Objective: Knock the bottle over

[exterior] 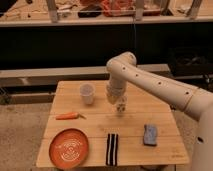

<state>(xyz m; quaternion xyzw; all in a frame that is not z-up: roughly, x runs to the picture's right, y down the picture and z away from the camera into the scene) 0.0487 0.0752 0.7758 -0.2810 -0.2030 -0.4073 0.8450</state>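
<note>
Dark shelving was seen across the far side of the room, with cluttered items along its top, and a light wooden table (135, 122) stood in front of it on a speckled floor. On the far left part of the table a white cup (87, 93) was placed upright. Nearer and to its left an orange carrot (66, 116) was laid flat, and an orange plate (69, 148) was set at the near left corner. A black-and-white striped object (112, 149) was laid near the front edge, about midway along it, and a blue-grey sponge (150, 135) was found to its right. The white arm (150, 82) was reached in from the right, bent at its far elbow and turned downward over the middle of the table. The gripper (119, 102) was held well above the table, right of the cup, just above and against the bottle (120, 107). The bottle was seen standing at the table's centre, partly hidden by the gripper, between the cup and the sponge; whether it was tilted could not be told. Whether the tool was released or clenched could not be told.
</note>
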